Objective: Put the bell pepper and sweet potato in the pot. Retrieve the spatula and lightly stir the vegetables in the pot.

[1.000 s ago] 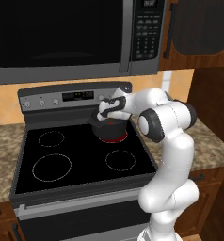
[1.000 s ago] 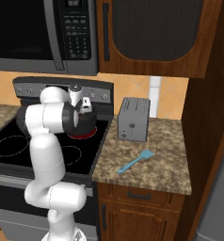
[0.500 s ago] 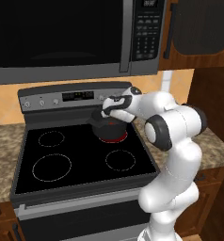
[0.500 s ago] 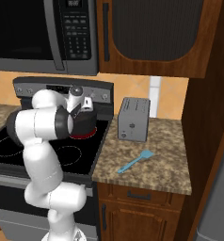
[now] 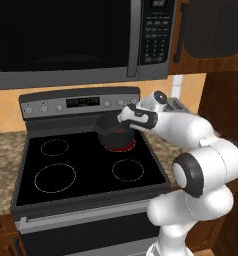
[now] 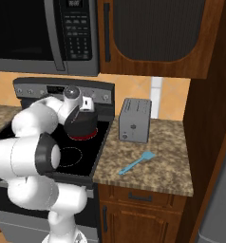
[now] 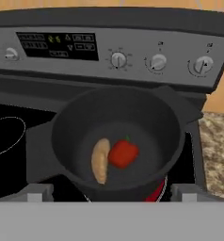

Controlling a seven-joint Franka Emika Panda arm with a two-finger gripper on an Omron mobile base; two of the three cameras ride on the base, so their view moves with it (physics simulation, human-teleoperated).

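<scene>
**Vegetables potted; spatula pending**

Left base view: gripper (image 5: 125, 119) hovered above the pot (image 5: 112, 133) on the glowing rear-right burner, jaws spread, empty.

Right base view: spatula (image 6: 136, 163) lay on the granite counter (image 6: 172, 156) before the toaster (image 6: 135, 120), well to the gripper's right, handle angled toward the stove.

Hand view: bell pepper (image 7: 123, 153) touched sweet potato (image 7: 100, 160) inside the pot.

I count one pot (image 7: 118, 141) on the stove (image 5: 86, 165), holding one bell pepper (image 7: 123, 153) and one sweet potato (image 7: 100, 160). On the counter (image 6: 167, 152) I see one spatula (image 6: 136, 163) and one toaster (image 6: 135, 120). The stove shows four burner rings and one microwave (image 5: 81, 40) hangs above.
</scene>
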